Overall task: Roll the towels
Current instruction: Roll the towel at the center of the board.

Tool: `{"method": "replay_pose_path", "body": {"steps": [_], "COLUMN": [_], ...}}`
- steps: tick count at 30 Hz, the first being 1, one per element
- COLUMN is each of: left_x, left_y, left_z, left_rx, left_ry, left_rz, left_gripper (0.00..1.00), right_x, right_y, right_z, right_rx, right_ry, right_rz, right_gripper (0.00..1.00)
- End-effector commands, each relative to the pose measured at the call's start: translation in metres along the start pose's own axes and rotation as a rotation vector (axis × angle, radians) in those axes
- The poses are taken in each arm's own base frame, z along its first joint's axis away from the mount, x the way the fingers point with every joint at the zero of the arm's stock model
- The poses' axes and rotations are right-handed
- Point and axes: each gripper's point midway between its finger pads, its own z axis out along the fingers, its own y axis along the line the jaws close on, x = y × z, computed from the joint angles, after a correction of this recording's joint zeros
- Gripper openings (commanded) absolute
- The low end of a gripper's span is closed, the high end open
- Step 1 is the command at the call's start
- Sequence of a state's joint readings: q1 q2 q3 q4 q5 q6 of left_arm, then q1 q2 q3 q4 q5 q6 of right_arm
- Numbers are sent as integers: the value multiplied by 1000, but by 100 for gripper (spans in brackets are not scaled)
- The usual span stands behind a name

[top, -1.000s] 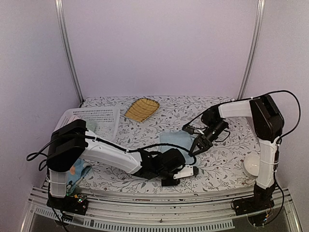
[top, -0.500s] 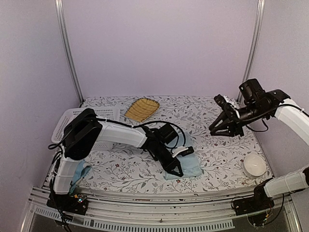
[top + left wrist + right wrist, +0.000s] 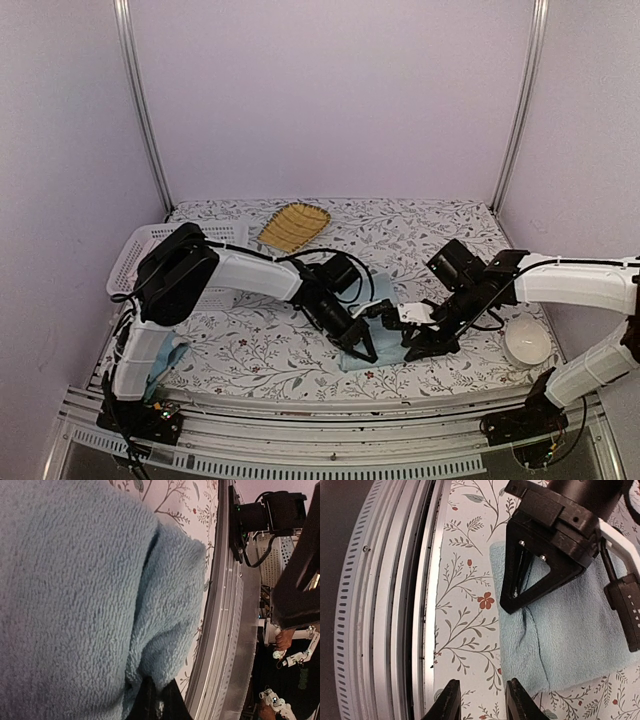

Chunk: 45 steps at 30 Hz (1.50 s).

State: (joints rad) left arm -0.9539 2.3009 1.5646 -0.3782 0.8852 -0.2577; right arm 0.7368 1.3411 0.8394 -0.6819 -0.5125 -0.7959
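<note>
The plain light-blue terry towel (image 3: 381,299) lies folded near the table's front middle and fills the left wrist view (image 3: 65,605). My left gripper (image 3: 362,350) is shut on a raised fold at its near edge, with dark fingertips (image 3: 150,705) pinching the cloth. My right gripper (image 3: 482,702) stands open just off the towel's near corner (image 3: 570,630), over bare tablecloth with nothing between its fingers. It sits to the right of the left one (image 3: 410,350). The printed towel (image 3: 168,352) lies crumpled at the front left by the left arm's base.
A white slotted basket (image 3: 150,250) stands at the left. A yellow ribbed tray (image 3: 293,225) is at the back and a white bowl (image 3: 527,343) at the front right. The metal front rail (image 3: 385,605) runs close beside both grippers.
My right arm has come forward to the towel's near corner, and its jaws have widened. The left gripper stays pinched on the towel.
</note>
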Motion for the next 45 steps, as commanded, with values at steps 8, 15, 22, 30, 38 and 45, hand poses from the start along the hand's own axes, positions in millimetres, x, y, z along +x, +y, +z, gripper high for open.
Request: {"method": "replay_pose_path", "body": {"steps": [8, 15, 22, 30, 38, 45], "left_x": [11, 10, 10, 3, 8, 35], "left_y": [21, 23, 27, 16, -18, -39], "left_z": [5, 4, -1, -31, -103, -120], "left_rx": [1, 6, -2, -116, -315, -603], "left_ry": [6, 2, -5, -124, -430, -563], "left_rz": [-104, -105, -100, 38, 241, 515], "left_gripper": [0, 1, 1, 30, 42, 46], "right_x": [8, 26, 40, 29, 16, 10], "right_y": [-21, -26, -29, 18, 25, -8], "right_z": [57, 74, 86, 75, 68, 75], "right_rx": [101, 109, 103, -158, -381, -536], "right_ry": [103, 170, 224, 191, 171, 152], "right_rz": [-81, -72, -50, -7, 178, 402], "right_gripper": [36, 37, 16, 3, 2, 2]}}
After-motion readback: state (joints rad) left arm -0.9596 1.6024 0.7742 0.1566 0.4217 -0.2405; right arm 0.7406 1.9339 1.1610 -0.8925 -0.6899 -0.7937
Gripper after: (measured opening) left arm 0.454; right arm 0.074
